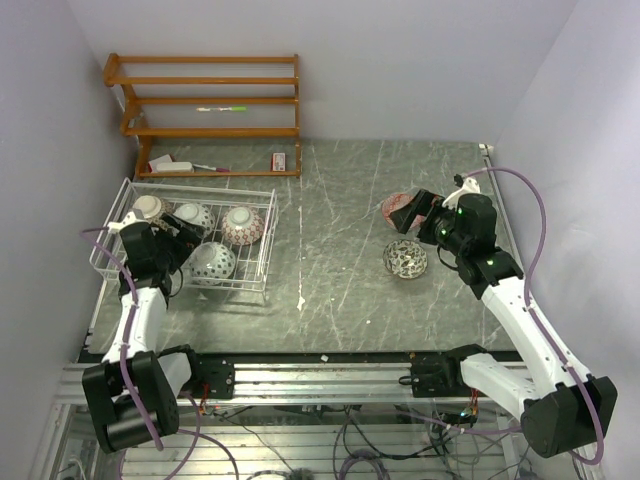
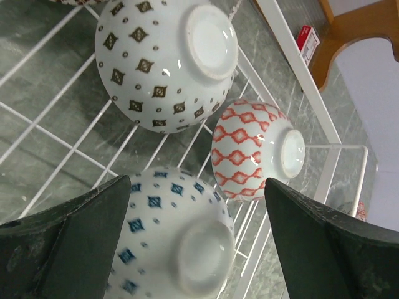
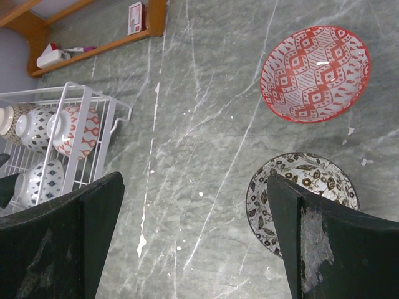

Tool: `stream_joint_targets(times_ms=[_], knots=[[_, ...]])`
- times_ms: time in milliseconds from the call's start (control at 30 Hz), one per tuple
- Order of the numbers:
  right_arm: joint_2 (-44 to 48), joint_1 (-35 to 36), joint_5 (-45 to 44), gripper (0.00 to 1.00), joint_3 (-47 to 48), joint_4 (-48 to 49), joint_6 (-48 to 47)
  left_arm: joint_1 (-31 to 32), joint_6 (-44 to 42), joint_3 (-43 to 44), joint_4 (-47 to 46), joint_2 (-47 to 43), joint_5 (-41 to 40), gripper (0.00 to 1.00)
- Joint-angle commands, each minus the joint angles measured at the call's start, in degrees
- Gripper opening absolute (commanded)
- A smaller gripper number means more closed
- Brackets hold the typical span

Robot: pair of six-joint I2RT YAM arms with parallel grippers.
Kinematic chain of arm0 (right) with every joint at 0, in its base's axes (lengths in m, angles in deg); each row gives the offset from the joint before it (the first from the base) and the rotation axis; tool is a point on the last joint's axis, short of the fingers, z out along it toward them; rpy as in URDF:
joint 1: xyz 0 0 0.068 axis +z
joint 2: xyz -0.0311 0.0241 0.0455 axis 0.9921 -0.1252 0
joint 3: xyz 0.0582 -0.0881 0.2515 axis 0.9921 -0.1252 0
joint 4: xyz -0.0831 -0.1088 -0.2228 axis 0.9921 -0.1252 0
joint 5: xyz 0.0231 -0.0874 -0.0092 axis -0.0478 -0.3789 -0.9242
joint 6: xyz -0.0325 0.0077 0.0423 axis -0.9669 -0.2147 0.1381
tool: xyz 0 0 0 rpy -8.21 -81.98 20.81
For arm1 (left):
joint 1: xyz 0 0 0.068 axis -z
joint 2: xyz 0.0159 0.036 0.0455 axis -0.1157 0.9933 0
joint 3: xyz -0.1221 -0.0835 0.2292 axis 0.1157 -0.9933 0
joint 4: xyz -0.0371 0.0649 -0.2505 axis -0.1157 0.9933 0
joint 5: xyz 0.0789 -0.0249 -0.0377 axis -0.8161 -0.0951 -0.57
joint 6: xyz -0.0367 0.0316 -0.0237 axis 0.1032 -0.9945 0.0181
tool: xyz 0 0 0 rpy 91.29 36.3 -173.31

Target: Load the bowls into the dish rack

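The white wire dish rack (image 1: 262, 240) stands at the left and holds several bowls turned upside down. My left gripper (image 2: 196, 184) hangs open over a blue-dotted bowl (image 2: 171, 240), which rests on the rack floor with a gap at the right finger. Beyond it lie a brown-diamond bowl (image 2: 156, 62) and a red-lattice bowl (image 2: 249, 149). On the table at the right sit a red-patterned bowl (image 3: 315, 73) and a black-and-white bowl (image 3: 293, 193), both upright. My right gripper (image 3: 194, 180) is open above bare table, its right finger over the black-and-white bowl's edge.
An orange-brown wooden shelf (image 1: 210, 100) stands against the back wall behind the rack, with small items and a red-and-white box (image 1: 280, 160) on its lowest board. Walls close in on the left and right. The arms' metal rail (image 1: 320, 375) runs along the near edge.
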Motion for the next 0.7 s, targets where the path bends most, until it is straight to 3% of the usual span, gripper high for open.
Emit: stream_joint_targets(times_ms=[0, 233, 500, 667], knots=[[-0.25, -0.37, 0.94, 0.99, -0.53, 2.26, -0.95, -0.48, -2.86, 3.73, 5.07, 0.61, -3.77, 0.99], [-0.30, -0.33, 1.84, 0.99, -0.14, 2.47, -1.66, 1.06, -7.61, 11.88, 15.43, -3.47, -8.95, 0.99], [-1.57, -0.35, 3.82, 1.00, -1.24, 3.86, -1.36, 18.36, -11.84, 20.97, 28.06, -1.52, -26.62, 1.00], [-1.17, -0.34, 3.87, 1.00, -1.54, 3.32, -2.02, 24.75, -10.63, 22.89, 32.82, 2.38, -36.02, 0.97]])
